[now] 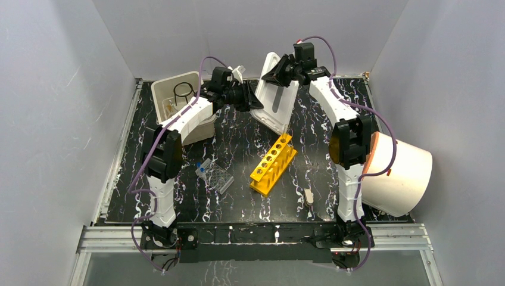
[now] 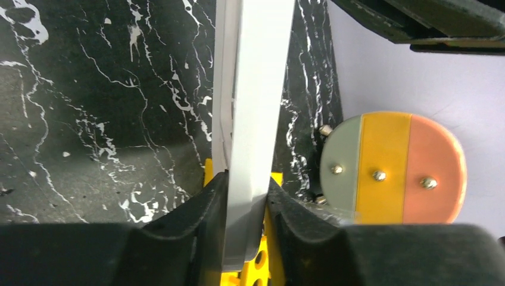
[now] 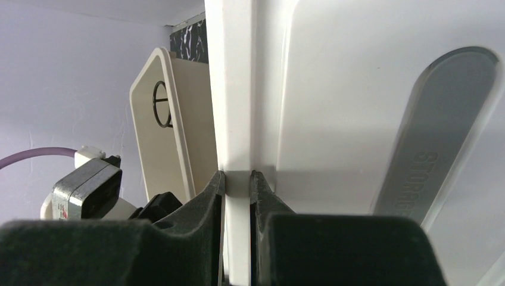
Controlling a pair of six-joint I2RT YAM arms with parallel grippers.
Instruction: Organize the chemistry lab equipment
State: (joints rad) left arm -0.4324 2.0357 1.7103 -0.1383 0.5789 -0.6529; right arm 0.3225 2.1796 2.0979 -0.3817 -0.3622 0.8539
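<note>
Marbled table [image 1: 238, 138]; wire loop [image 1: 183, 92] inside beige bin [image 1: 156, 89]; left pincer [image 2: 245, 185], right pincer [image 3: 237, 179] tight on lid [image 1: 290, 104].

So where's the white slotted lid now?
In the top view, the white slotted lid is held tilted at back centre by the left gripper and right gripper, right of the beige bin, beyond the yellow tube rack.

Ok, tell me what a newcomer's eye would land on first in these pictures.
First, the white slotted plastic lid, held tilted in the air at the back centre, with the left tool and the right tool each clamped on one of its edges. Just in front of it, the bright yellow six-hole tube rack lies on the black marbled table. At the right edge, a big white cylinder with an orange face lies on its side.
</note>
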